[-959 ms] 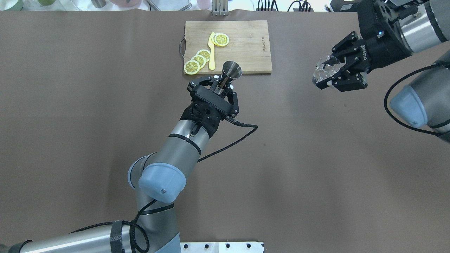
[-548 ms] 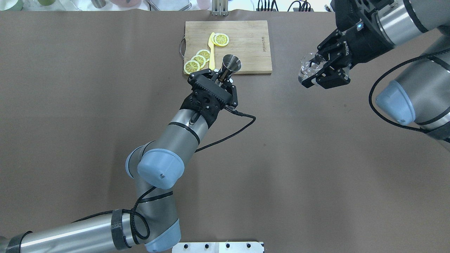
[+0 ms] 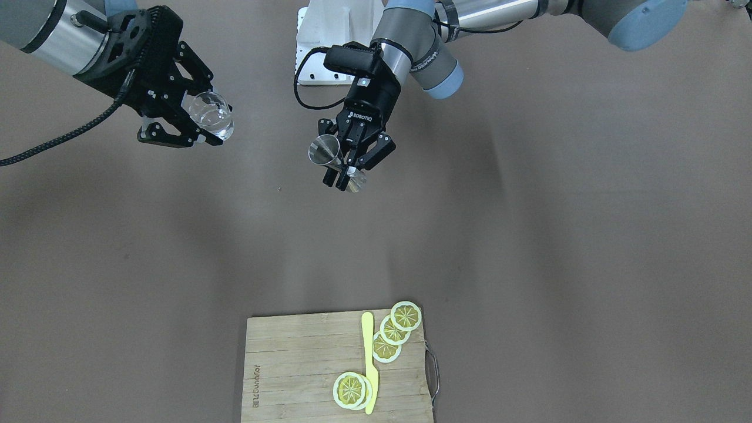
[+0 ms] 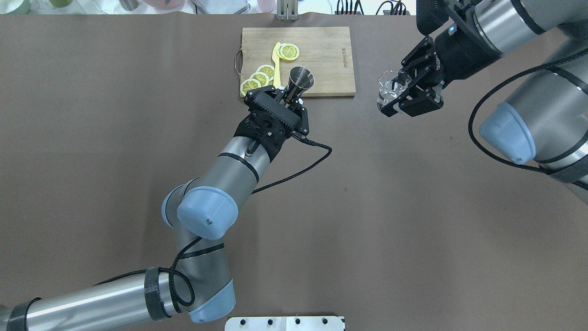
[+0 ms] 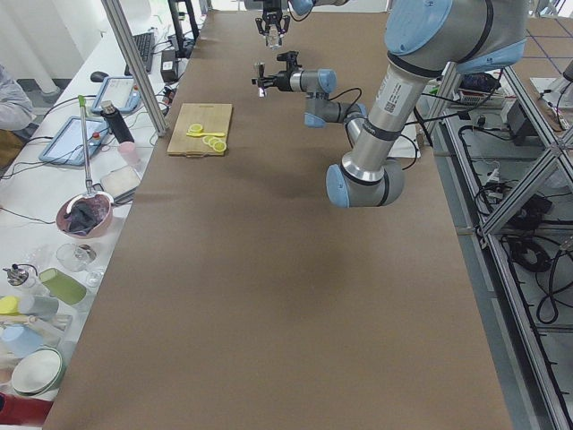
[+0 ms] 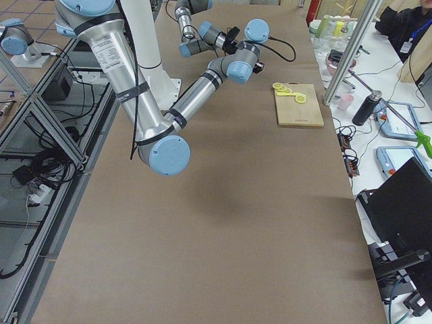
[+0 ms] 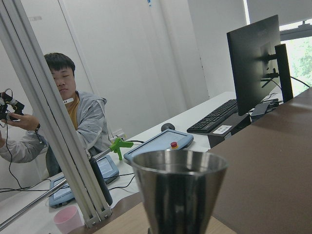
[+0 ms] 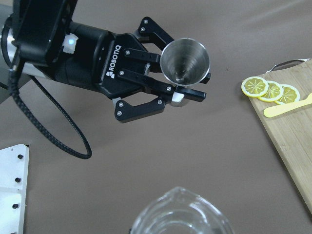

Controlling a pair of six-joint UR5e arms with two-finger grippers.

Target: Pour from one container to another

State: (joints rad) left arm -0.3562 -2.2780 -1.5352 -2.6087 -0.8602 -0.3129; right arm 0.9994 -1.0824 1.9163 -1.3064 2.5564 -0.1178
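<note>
A steel jigger (image 4: 301, 78) is held upright by its waist in my left gripper (image 4: 288, 98), shut on it, above the table's middle near the board's front edge. In the front-facing view the jigger (image 3: 325, 150) hangs clear of the table. My right gripper (image 4: 405, 92) is shut on a clear glass pitcher (image 4: 388, 90), held in the air to the right of the jigger and apart from it. The right wrist view looks down over the pitcher's rim (image 8: 180, 217) at the jigger's open mouth (image 8: 185, 59). The left wrist view shows the jigger's cup (image 7: 179, 187) close up.
A wooden cutting board (image 4: 326, 59) lies at the table's far edge with lemon slices (image 4: 258, 78) and a yellow knife (image 4: 276, 66). Beyond the table a person (image 7: 73, 122) sits beside a monitor (image 7: 253, 63) and a metal post (image 7: 53, 131).
My right gripper has carried the pitcher leftward and slightly up, toward the jigger. My left arm has shifted the jigger slightly toward the cutting board.
</note>
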